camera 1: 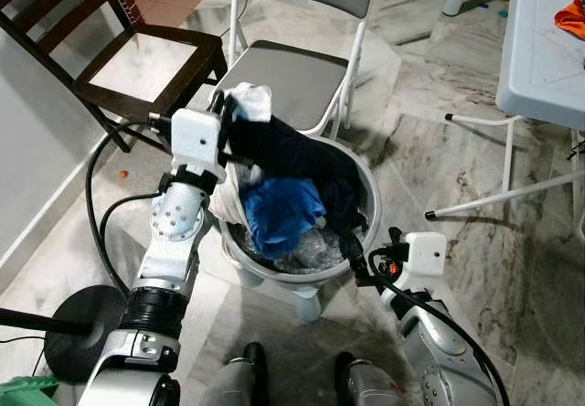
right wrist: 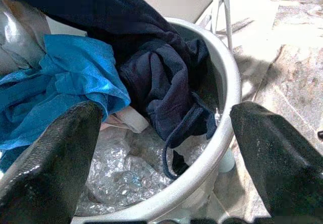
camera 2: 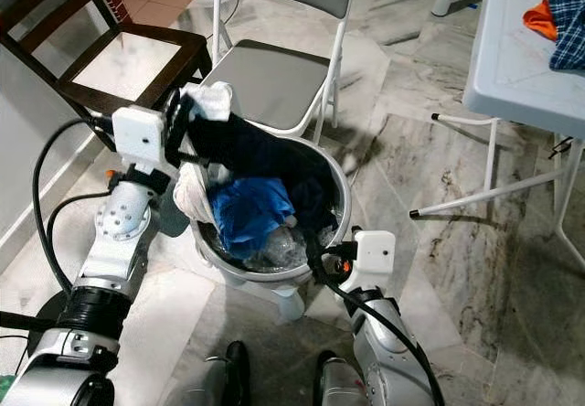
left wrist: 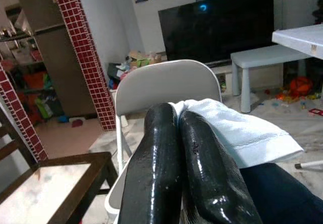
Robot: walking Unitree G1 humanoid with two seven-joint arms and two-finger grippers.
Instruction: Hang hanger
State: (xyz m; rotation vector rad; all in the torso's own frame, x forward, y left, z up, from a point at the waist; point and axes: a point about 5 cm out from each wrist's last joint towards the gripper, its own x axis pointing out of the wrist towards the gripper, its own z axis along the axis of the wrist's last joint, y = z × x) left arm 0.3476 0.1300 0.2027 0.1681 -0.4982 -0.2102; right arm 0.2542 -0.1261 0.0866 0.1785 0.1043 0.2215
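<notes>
While the left gripper (camera 1: 223, 104) pinches a white cloth (camera 1: 249, 101) up out of the heap, its jaws pressed together on the fabric, a dark navy garment (camera 1: 291, 154) drapes from the same spot over the rim of the grey basin (camera 1: 367, 179). I can make out no hanger anywhere, so the task's own thing may be buried in the laundry or lie somewhere I can't see. A blue cloth (camera 1: 279, 212) sits in the middle of the basin over crumpled clear plastic. To the right, the right gripper (right wrist: 161, 148) hovers at the near rim with its jaws wide apart, holding nothing. I'd judge this is still sorting and lifting clothes; next, the raised cloth needs pulling clear and a hanger finding.
</notes>
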